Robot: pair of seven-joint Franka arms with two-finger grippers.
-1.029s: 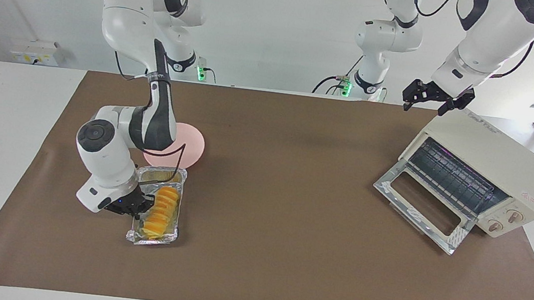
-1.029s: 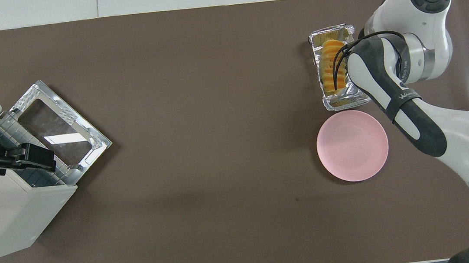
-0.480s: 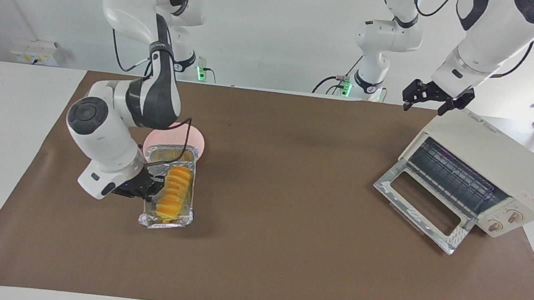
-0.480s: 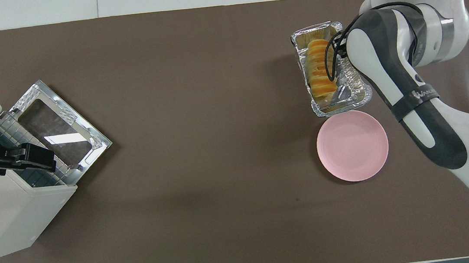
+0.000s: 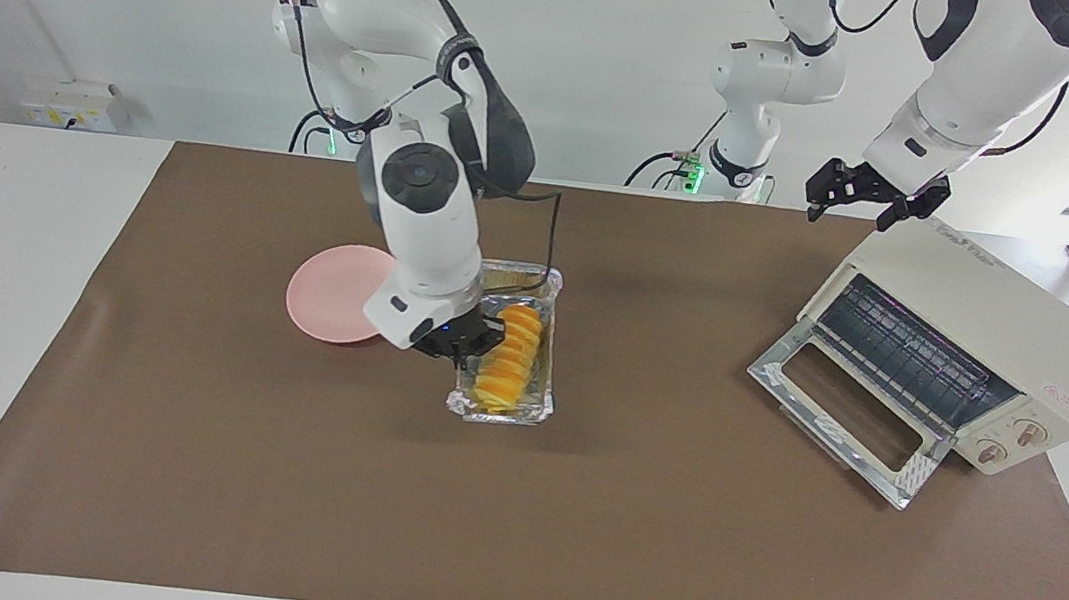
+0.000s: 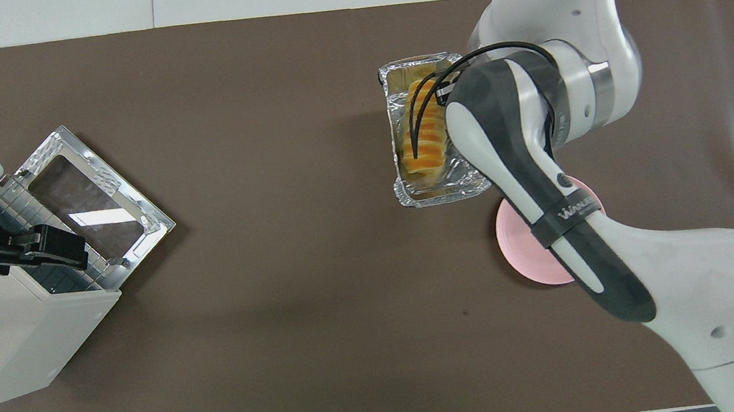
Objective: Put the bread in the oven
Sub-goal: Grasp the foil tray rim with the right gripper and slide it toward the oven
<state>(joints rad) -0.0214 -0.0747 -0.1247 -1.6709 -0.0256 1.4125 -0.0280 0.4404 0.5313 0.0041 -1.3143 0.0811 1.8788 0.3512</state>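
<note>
The golden ridged bread point(image 5: 510, 358) lies in a crinkled foil tray point(image 5: 500, 409). My right gripper point(image 5: 468, 338) is shut on the tray's long rim and holds tray and bread above the middle of the brown mat. In the overhead view the bread point(image 6: 425, 140) and tray point(image 6: 437, 195) show beside my right arm, which hides the gripper. The cream oven point(image 5: 996, 312) stands at the left arm's end, its glass door point(image 5: 844, 411) dropped open and the rack showing. My left gripper point(image 5: 870, 197) waits open over the oven's top point(image 6: 6, 339), also seen from overhead point(image 6: 51, 247).
A round pink plate point(image 5: 333, 302) lies on the mat toward the right arm's end, partly under my right arm in the overhead view point(image 6: 528, 243). The brown mat point(image 5: 629, 532) covers most of the white table. The lower part of my left arm point(image 5: 771, 75) stands at the robots' edge.
My right gripper has lifted the foil tray with the bread off the mat and carried it past the pink plate toward the oven's end. The left arm has not moved.
</note>
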